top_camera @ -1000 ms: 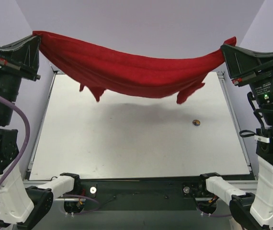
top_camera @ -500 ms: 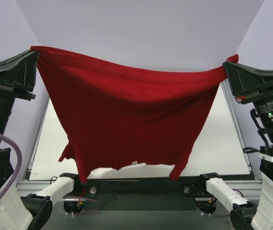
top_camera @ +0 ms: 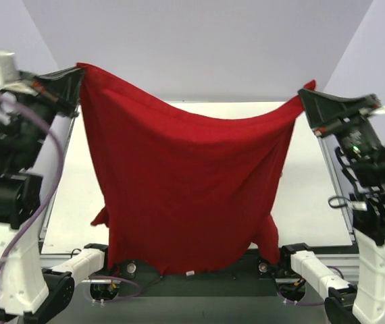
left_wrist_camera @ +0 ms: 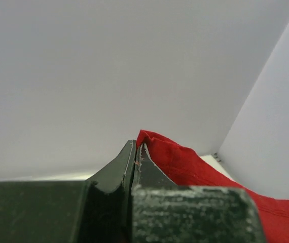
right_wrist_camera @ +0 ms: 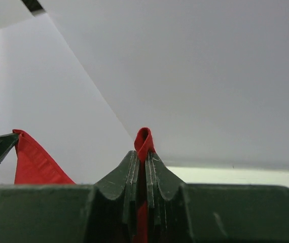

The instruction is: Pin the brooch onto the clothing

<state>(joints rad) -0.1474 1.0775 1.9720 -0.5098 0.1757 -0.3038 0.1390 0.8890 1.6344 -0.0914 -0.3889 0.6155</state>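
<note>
The red T-shirt [top_camera: 186, 196] hangs in the air above the white worktop [top_camera: 64, 202], spread like a curtain between the two arms. The left gripper [top_camera: 78, 71] holds one upper corner of it and the right gripper [top_camera: 305, 94] holds the other, both raised high. The top edge of the fabric sags in a curve between them.

In the left wrist view the left gripper [left_wrist_camera: 138, 149] is closed narrow, with a thin edge of the T-shirt [left_wrist_camera: 185, 164] pinched between the dark fingers [left_wrist_camera: 116, 167]. In the right wrist view the right gripper [right_wrist_camera: 144, 154] is closed on a small fold of the T-shirt [right_wrist_camera: 144, 139], which stands up a little above the fingertips.

In the top view the T-shirt covers the middle of the worktop. Its lower edge comes down to the dark near rail between the arm bases; I cannot tell if it touches there. A small white label [top_camera: 189, 273] shows at this lower edge. One sleeve [top_camera: 100, 217] sticks out on the left side and the other sleeve [top_camera: 270, 246] on the right.
</note>
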